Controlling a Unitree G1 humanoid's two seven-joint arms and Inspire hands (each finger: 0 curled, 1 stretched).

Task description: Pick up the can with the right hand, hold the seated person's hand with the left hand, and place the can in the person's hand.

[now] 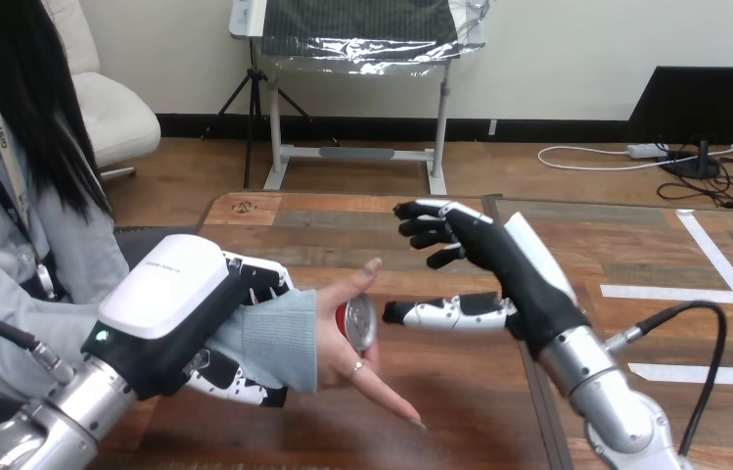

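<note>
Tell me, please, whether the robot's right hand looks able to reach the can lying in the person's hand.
Probably yes: the right hand is open beside the can, thumb pointing at it, with nothing between them. The person's hand cups the can, so only the end facing the robot looks free.

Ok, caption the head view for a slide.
Left hand grips the person's wrist, can in the person's hand, right hand open beside it.

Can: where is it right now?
Head view, left of centre: the can lies in the person's hand, just left of the open right hand.
</note>
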